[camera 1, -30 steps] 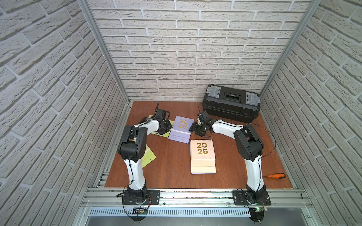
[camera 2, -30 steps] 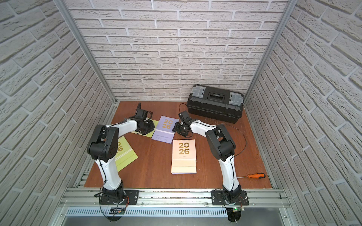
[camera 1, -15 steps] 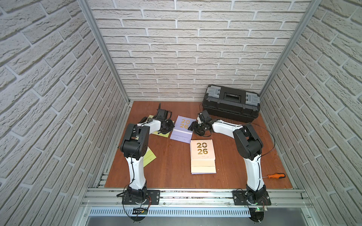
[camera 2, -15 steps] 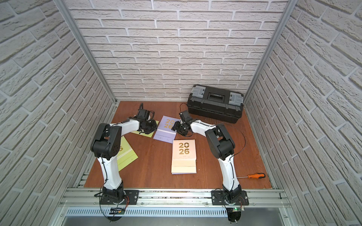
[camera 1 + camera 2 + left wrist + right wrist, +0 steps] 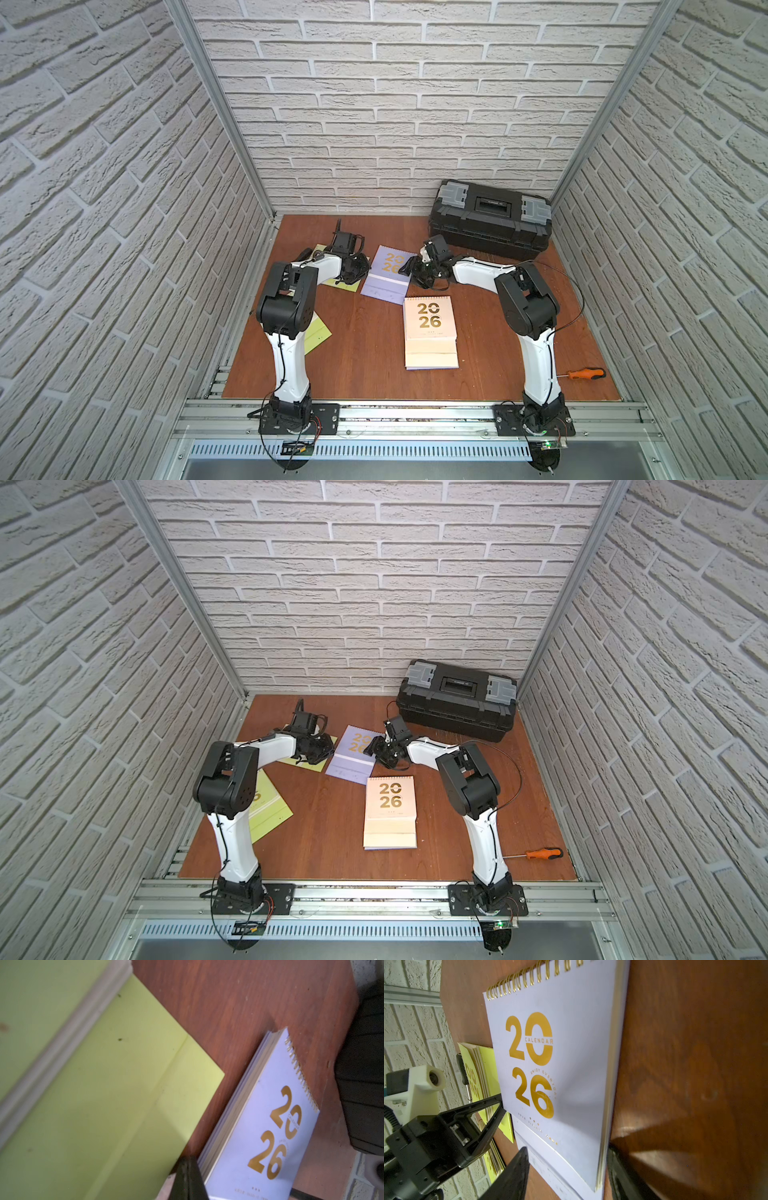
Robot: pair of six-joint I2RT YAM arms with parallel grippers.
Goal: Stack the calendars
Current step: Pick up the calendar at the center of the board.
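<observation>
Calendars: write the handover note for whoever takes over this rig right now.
Left pincer: shut, tip against the lavender calendar, over a green calendar.
Right pincer: jaws straddle the lavender calendar's opposite edge; I cannot tell whether they grip it.
Second green calendar: flat at front left.
Beige-topped pile: front middle.
Done: that pile seems started.
Left: probably get the lavender and both greens onto it.

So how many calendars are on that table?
4 in plain sight: beige calendar mid-table, lavender calendar behind it, far green calendar at the left gripper, near green calendar beside the left arm. The beige one looks stacked; more may hide beneath.
</observation>
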